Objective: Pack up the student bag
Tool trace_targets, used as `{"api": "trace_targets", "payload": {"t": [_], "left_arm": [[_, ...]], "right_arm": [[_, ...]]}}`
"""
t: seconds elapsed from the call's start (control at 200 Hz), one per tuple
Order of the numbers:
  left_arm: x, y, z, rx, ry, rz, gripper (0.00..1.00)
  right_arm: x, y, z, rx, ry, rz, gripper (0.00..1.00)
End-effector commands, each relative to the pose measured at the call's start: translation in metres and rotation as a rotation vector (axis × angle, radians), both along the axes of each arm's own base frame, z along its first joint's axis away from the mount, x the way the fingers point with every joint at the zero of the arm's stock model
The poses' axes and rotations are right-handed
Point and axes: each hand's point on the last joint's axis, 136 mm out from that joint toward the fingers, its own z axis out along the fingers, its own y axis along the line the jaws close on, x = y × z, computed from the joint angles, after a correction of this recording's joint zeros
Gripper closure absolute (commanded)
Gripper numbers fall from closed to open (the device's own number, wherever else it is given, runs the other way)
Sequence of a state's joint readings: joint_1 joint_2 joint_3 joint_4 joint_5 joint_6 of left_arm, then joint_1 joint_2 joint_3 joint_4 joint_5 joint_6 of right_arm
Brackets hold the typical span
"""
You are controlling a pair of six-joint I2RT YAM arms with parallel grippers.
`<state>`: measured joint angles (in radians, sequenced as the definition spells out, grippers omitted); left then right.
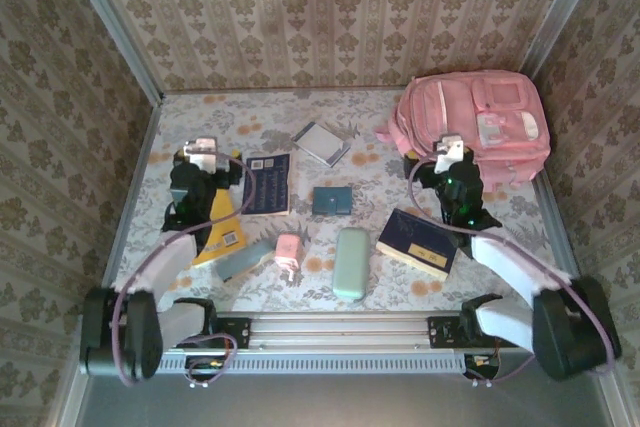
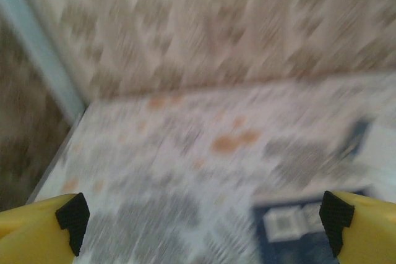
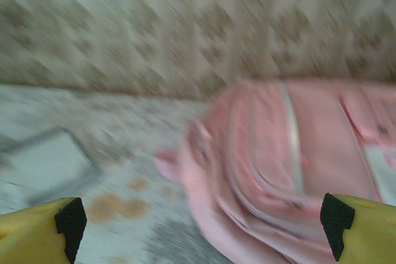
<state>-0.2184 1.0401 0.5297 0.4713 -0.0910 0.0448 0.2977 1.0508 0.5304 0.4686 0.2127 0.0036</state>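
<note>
The student bag (image 1: 470, 122) is a large pink backpack lying at the far right of the table, its pockets facing up. My right gripper (image 1: 450, 145) hovers just off its near-left corner. In the blurred right wrist view the bag (image 3: 291, 171) lies ahead and to the right, and the gripper (image 3: 204, 224) is open with nothing between its yellow fingers (image 3: 37, 230). My left gripper (image 1: 205, 149) hangs over the left side of the table. It is open and empty (image 2: 205, 221), with a dark blue book (image 2: 297, 239) just ahead at the right.
Spread over the floral table (image 1: 200, 117) are a dark blue book (image 1: 268, 183), a grey notebook (image 1: 321, 142), a small teal box (image 1: 332, 200), a blue book with yellow edges (image 1: 417, 242), a mint case (image 1: 351, 262), a pink charger (image 1: 289, 250) and a yellow book (image 1: 225, 227). Patterned walls close three sides.
</note>
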Motion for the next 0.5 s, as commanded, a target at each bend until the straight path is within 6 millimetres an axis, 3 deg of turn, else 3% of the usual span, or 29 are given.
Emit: {"api": "trace_targets", "payload": {"t": [0.0,0.095,0.255,0.325,0.41,0.495], "left_arm": [[-0.028,-0.038,0.022,-0.059,0.080,-0.084,0.00],[-0.051,-0.053,0.031,-0.183,0.261,-0.042,0.00],[-0.079,-0.084,0.024,-0.199,0.637,-0.106,0.00],[-0.092,-0.093,0.010,-0.191,0.829,-0.157,0.00],[-0.091,-0.104,-0.013,-0.340,0.949,-0.156,0.00],[-0.081,-0.086,-0.028,-0.470,0.933,-0.061,0.00]], "right_arm": [[-0.032,0.041,0.021,-0.017,0.042,0.122,0.00],[-0.055,0.067,0.051,0.029,0.053,0.203,0.00],[-0.067,0.059,0.094,0.009,0.164,0.098,0.00],[-0.071,0.060,0.099,-0.001,0.230,0.116,0.00],[-0.060,0.053,0.110,0.067,0.185,0.079,0.00],[-0.039,0.044,0.102,0.190,0.249,0.064,0.00]]}}
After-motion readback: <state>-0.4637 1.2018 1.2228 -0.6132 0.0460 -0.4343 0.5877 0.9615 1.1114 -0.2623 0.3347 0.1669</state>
